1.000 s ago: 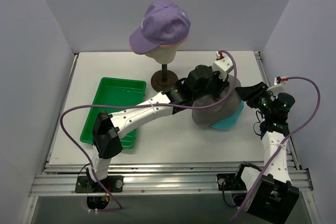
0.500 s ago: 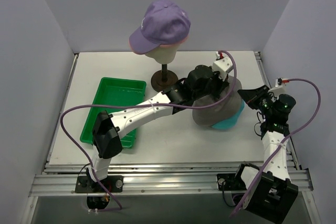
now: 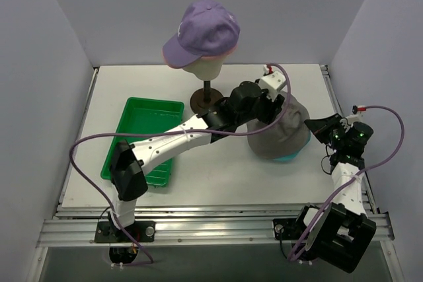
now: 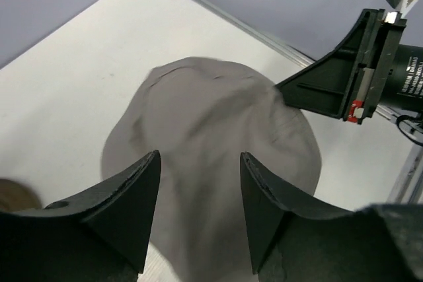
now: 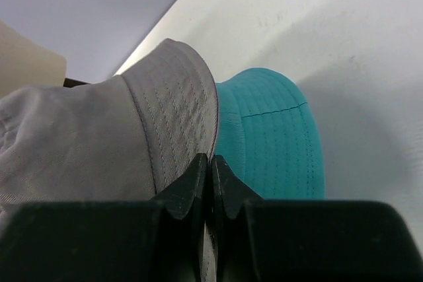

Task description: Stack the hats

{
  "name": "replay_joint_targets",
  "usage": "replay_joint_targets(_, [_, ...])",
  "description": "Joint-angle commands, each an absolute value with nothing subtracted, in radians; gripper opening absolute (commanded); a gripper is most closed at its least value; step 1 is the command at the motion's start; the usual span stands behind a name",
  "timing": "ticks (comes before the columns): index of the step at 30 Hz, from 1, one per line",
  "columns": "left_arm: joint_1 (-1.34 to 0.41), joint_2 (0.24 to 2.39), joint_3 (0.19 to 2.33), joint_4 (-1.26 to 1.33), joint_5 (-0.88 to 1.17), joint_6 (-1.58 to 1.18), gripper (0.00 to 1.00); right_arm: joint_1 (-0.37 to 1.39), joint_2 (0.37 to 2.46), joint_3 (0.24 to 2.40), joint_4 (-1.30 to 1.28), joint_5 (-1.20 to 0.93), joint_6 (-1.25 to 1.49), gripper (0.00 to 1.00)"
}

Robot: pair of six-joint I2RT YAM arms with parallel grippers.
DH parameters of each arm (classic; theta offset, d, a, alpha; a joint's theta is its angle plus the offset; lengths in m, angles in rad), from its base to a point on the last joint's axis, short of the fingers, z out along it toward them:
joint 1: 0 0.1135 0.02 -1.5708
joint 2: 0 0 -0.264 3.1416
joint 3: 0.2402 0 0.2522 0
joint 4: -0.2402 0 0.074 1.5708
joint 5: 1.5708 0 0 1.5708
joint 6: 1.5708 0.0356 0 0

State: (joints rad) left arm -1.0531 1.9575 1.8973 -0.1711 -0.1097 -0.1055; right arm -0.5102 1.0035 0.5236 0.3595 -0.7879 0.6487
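Observation:
A grey bucket hat (image 3: 277, 133) lies over a teal bucket hat (image 3: 285, 157), of which only a sliver of brim shows. My left gripper (image 3: 269, 102) hovers open just above the grey crown (image 4: 211, 117), with nothing between its fingers (image 4: 200, 154). My right gripper (image 3: 310, 123) is shut on the grey hat's brim edge (image 5: 175, 120), and the teal brim (image 5: 274, 143) lies right beside its tips (image 5: 210, 158). A lavender cap (image 3: 205, 28) sits on the mannequin head, and a pink edge (image 3: 215, 56) shows under it.
The mannequin's dark stand (image 3: 205, 99) rises just left of the left gripper. A green tray (image 3: 155, 102) lies at the left under the left arm. The table's right rail (image 3: 334, 94) runs close behind the right gripper.
My left gripper has opened just above the grey hat. The right gripper has shut on the brim. The grey hat has slid right and covers more of the teal hat.

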Motion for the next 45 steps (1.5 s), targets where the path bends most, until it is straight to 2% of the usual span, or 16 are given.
replay_joint_targets(1, [-1.025,1.783,1.826,-0.153,-0.207,-0.112,0.60,-0.520,1.025,0.514,0.402,-0.759,0.617,0.00])
replay_joint_targets(3, [-0.994,1.750,1.763,-0.160,-0.230,-0.133,0.60,-0.520,1.043,0.518,0.413,-0.761,0.621,0.00])
replay_joint_targets(8, [-0.907,1.668,1.591,-0.107,-0.143,-0.258,0.60,-0.512,1.078,0.526,0.429,-0.733,0.632,0.00])
replay_joint_targets(17, [-0.844,1.670,1.396,0.055,-0.016,-0.310,0.60,-0.469,1.161,0.538,0.474,-0.687,0.637,0.00])
replay_joint_targets(29, [-0.798,1.772,1.387,0.207,0.161,-0.347,0.60,-0.462,1.298,0.611,0.474,-0.689,0.577,0.00])
replay_joint_targets(45, [-0.761,1.896,1.436,0.206,0.287,-0.400,0.69,-0.460,1.337,0.643,0.502,-0.704,0.557,0.00])
